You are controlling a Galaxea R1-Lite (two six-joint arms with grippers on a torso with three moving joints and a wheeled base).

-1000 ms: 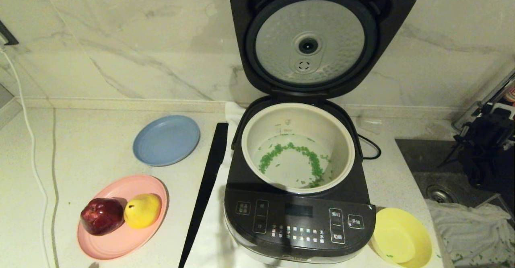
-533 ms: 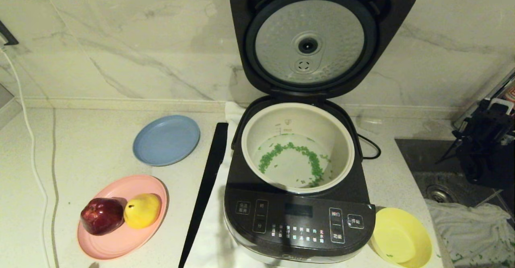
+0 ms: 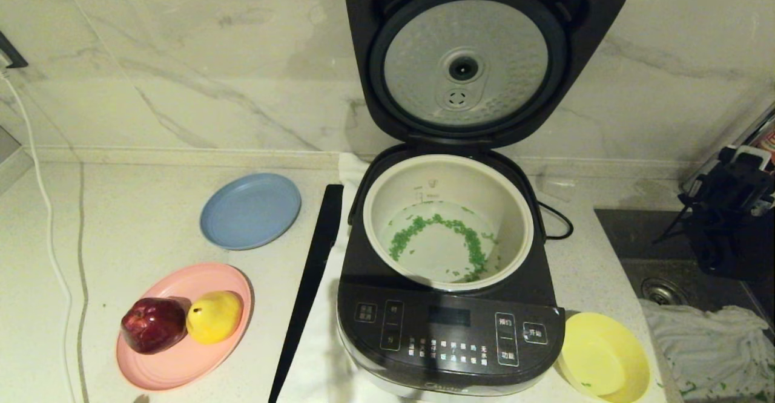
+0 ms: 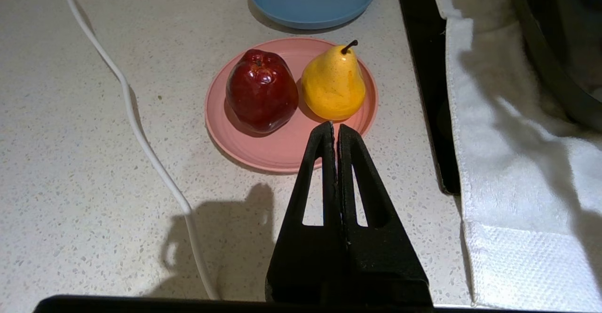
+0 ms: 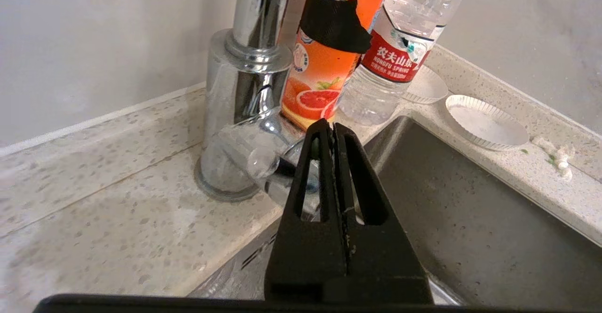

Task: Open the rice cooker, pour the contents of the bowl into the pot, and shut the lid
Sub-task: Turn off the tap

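Note:
The dark rice cooker point(image 3: 448, 330) stands mid-counter with its lid point(image 3: 466, 58) swung fully up, showing the silver dimpled underside. Green bits point(image 3: 469, 242) lie in a ring on the floor of the cream pot point(image 3: 387, 209). The pale-yellow bowl point(image 3: 602, 357) rests tilted by the cooker's front right corner, holding only a few green specks. My right gripper point(image 5: 333, 125) is shut and empty, over the sink's edge by the faucet; its arm point(image 3: 729, 209) shows at the far right. My left gripper point(image 4: 335, 126) is shut and empty above the counter near the pink plate.
A blue plate point(image 3: 250, 210) and a pink plate point(image 3: 181, 360) with an apple and a pear lie left of the cooker. A long black strip point(image 3: 309, 288) and a white towel point(image 4: 508, 162) lie alongside it. Sink point(image 3: 666, 270), faucet point(image 5: 244, 92), bottles point(image 5: 329, 50) and a cloth point(image 3: 708, 336) are at right.
The right arm at the far right edge has drifted slightly up and back towards the wall. Cooker, bowl and plates have not moved.

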